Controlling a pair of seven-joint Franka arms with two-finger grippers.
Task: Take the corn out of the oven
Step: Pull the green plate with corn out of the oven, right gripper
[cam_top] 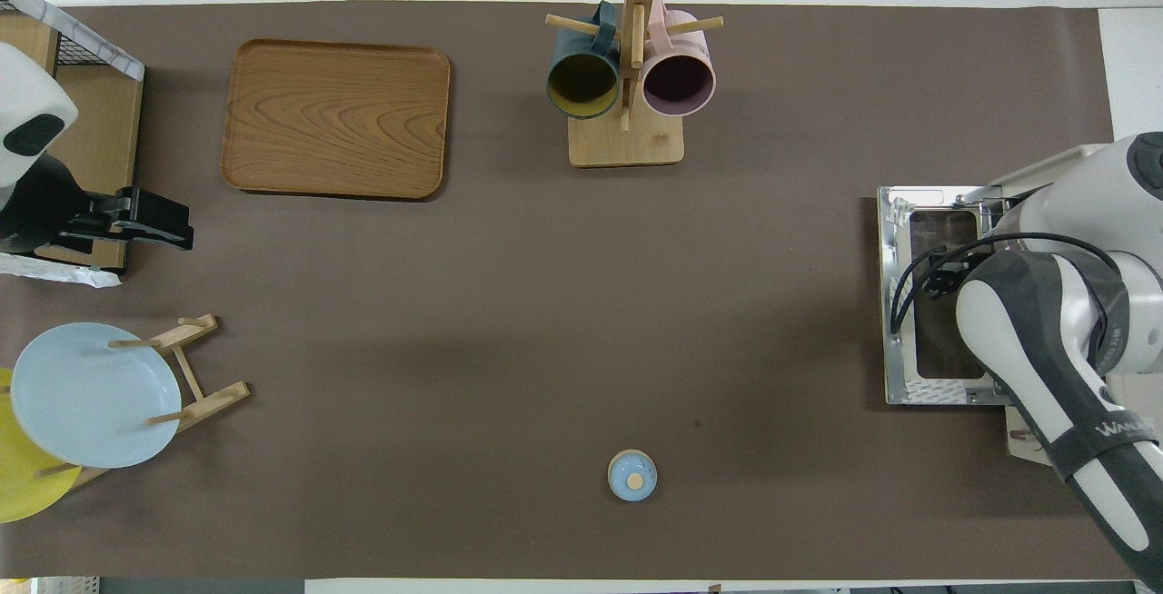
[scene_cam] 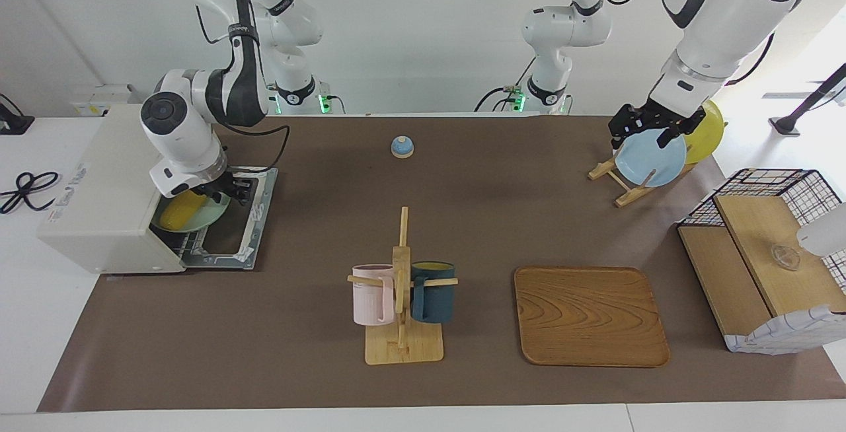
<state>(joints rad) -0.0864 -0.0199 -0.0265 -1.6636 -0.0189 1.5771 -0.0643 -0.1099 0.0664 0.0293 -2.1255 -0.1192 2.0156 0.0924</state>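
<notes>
Right arm's wrist partly covers oven [scene_cam: 99, 201] mouth; door down. Yellow corn [scene_cam: 180, 211] on green plate [scene_cam: 210, 215] inside. Right gripper [scene_cam: 232, 189] beside it, grip unreadable. Left gripper [scene_cam: 651, 127] waits above blue plate [scene_cam: 651, 161], open and empty.

Two mugs: pink mug [scene_cam: 373, 294], dark teal mug [scene_cam: 433, 291]. Two racked plates: blue plate [scene_cam: 653, 159], yellow plate [scene_cam: 706, 132].

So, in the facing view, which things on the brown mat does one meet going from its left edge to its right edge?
oven → corn → small blue lid → mug stand → wooden tray → blue plate → basket shelf.
</notes>
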